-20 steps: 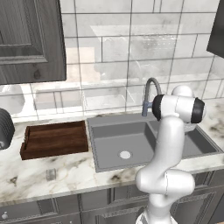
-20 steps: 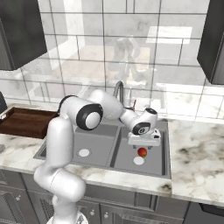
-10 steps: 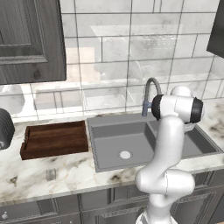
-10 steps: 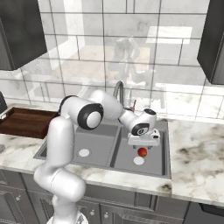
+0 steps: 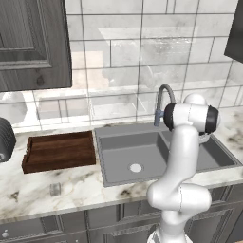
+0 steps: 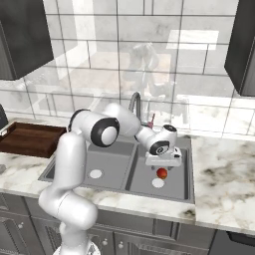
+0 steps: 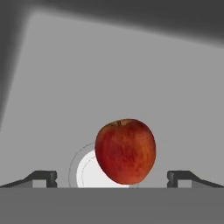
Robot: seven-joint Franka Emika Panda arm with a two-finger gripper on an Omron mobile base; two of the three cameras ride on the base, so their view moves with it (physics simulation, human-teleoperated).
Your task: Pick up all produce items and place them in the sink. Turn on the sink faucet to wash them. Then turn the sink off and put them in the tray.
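While the white arm [image 6: 74, 164] bends over from the near edge of the marble bench [image 6: 226, 174], its pincer [image 6: 162, 165] hangs low over the smaller, right-hand basin of the grey sink [image 6: 185, 172], jaws spread wide with nothing between them. Seen along the hand, the two dark fingertips [image 7: 43, 177] stand far apart at either side, and a glossy red apple [image 7: 125, 151] sits between them but clear of both, its stem dimple up. The apple [image 6: 162, 173] rests on the basin floor, partly covering the pale round drain [image 7: 87, 170] of that basin; from the right base camera it lies just below the pincer and just behind the drain [image 6: 158, 183].

In the larger basin to the left, a second pale drain [image 5: 136, 167] shows on a bare grey floor. From the left base camera the arm's upper joint [image 5: 190, 118] blocks most of the small basin, so the apple and the pincer are hidden there.

Further left along the bench [image 5: 52, 190], right beside the sink, the dark brown wooden tray [image 5: 59, 151] lies flat with its low rims up and nothing on it.

Behind the sink, the slim grey gooseneck faucet [image 5: 163, 102] arches up from the back edge; in the right base view its spout [image 6: 135, 103] rises just behind the arm's elbow, with the small red-marked handle [image 6: 151, 118] beside it. I see no water running. Beyond that stands the pale tiled wall [image 6: 149, 60], with dark cabinets [image 5: 28, 42] hanging above.
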